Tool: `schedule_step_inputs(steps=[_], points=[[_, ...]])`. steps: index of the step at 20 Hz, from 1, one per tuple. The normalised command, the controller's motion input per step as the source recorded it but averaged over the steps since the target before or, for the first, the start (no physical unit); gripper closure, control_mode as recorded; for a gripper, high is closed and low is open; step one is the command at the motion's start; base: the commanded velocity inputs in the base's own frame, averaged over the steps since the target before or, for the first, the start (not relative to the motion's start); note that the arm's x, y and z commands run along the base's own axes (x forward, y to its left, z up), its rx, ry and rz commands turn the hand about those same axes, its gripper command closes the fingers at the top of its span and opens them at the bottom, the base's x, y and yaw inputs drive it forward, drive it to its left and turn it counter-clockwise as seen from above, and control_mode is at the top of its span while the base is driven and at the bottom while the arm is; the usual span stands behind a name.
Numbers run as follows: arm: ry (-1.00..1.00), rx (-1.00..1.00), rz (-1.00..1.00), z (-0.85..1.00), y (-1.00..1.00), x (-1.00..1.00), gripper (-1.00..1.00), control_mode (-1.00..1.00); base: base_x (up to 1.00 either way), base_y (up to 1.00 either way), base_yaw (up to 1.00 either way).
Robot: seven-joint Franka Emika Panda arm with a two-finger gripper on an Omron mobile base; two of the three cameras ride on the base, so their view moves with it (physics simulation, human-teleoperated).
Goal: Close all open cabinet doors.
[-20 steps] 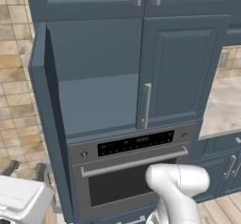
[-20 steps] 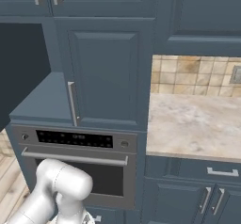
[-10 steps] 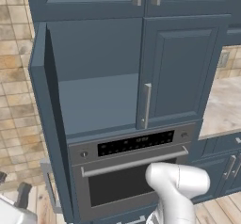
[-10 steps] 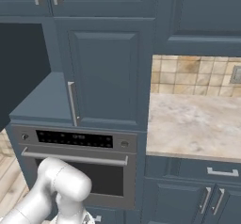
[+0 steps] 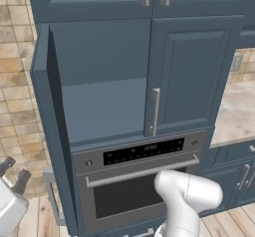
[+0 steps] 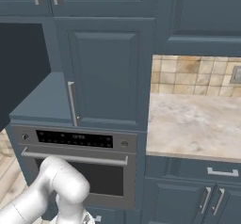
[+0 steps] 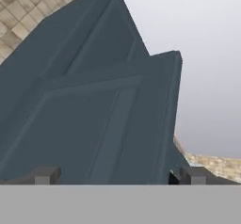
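Open door point(image 5: 50, 126) left of oven point(image 5: 139, 181)

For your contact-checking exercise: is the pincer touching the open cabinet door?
Cannot tell. In the left base view the pincer sits beside the open cabinet door, but no view shows contact or gap plainly.

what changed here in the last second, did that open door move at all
The gripper slid left and up along the left base view's lower-left edge, its white hand mostly gone past the edge, beside the open cabinet door. That door has not swung; it stands wide open as before. The closed door beside it and the oven are unchanged.
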Motion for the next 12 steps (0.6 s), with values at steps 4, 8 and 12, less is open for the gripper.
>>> schedule_step_inputs(steps=[4,8,12], points=[[0.00,0.00,-0.10,-0.01,-0.17,0.59,-1.00,-1.00,0.00,0.00,0.00],[0.00,0.01,-0.03,0.00,-0.18,0.52,-1.00,-1.00,0.00,0.00,0.00],[0.00,0.01,0.00,0.00,-0.14,0.47,-1.00,-1.00,0.00,0.00,0.00]])
